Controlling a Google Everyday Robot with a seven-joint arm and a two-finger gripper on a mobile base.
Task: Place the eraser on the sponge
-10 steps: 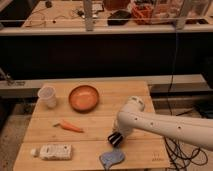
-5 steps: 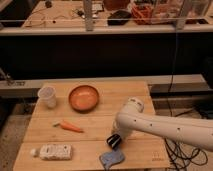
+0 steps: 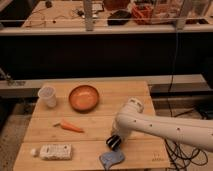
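The eraser (image 3: 114,143) is at the tip of the end effector (image 3: 113,141), at the front of the table (image 3: 135,92). It is just above the sponge (image 3: 111,159), which lies at its 6 o'clock near the front edge. The black block and the dark tip merge, so whether the end effector is clamped on the eraser cannot be told.

Change: over the last second the tip has moved slightly toward 6 o'clock, narrowing the gap to the sponge. The sponge has not shifted. The eraser is not yet resting on the sponge, and this reads as a level move.

Surroundings, from the eraser:
- carrot (image 3: 70,126) at 9 o'clock
- white bottle (image 3: 55,151) at 8 o'clock
- orange bowl (image 3: 84,97) at 11 o'clock
- cup (image 3: 47,96) at 10 o'clock
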